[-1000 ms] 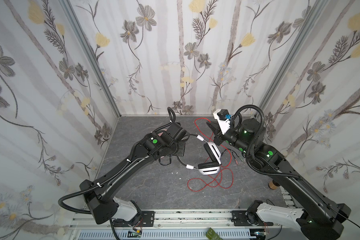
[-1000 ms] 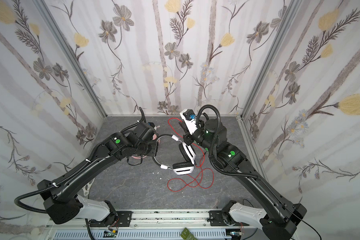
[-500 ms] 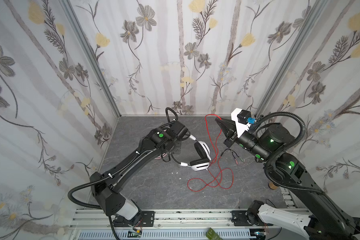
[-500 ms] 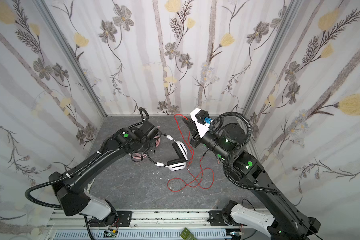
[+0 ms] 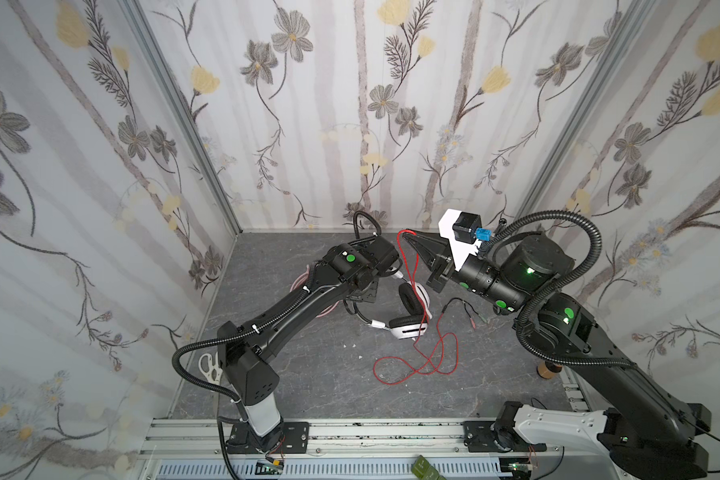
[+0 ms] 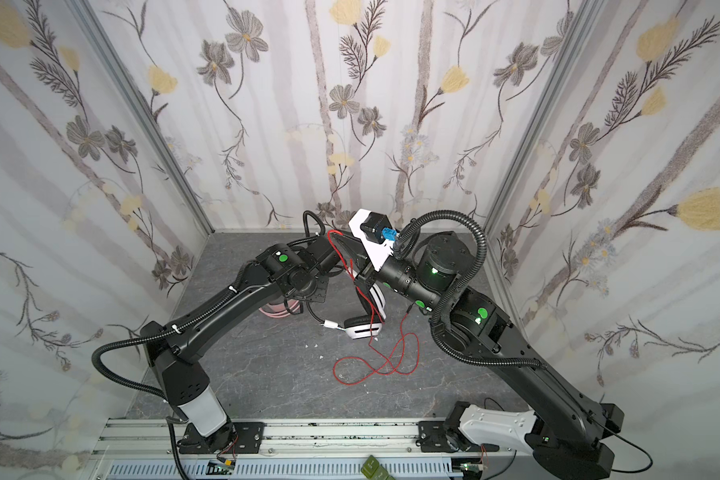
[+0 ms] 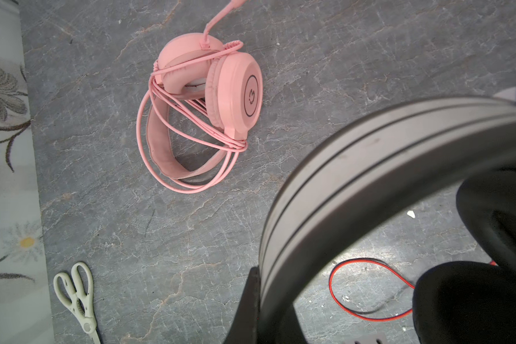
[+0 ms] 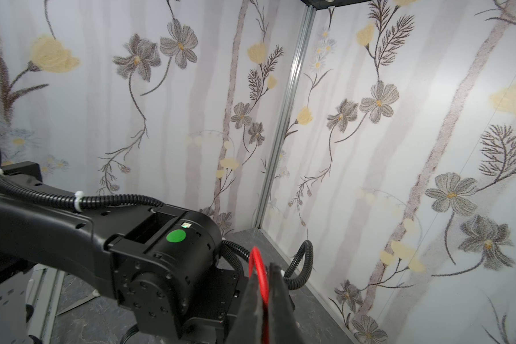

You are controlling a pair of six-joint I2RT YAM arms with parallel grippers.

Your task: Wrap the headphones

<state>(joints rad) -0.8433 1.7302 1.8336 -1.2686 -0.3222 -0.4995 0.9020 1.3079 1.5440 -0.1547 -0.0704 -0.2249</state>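
Headphones [image 5: 408, 330] in white and black are hanging over the middle of the table [image 5: 308, 374], with their headband [image 7: 370, 166] clenched in the left gripper [image 7: 259, 300]. The right gripper [image 5: 410, 240] is pinching the red cable [image 8: 258, 268] between closed fingers. It is now standing high near the back wall, where a second ago it was somewhat lower. That pull-away is drawing a long stretch of cable up from the headset, so I am judging that slack is being gathered for a turn round the headband. No turn is showing yet. Most of the cable is lying in loose loops on the table, with the plug end [image 5: 464, 305] beyond them. The pink headphones [image 7: 221, 89] are lying on the table with their cable already wound on, so that pair is looking finished.

In both top views the left gripper's fingers are hiding beneath its own wrist. Its wrist view is showing a dark finger on each side of the blurred headband. The left arm is covering most of the pink pair from above. Whether the lower ear cup is touching the table, I cannot tell.
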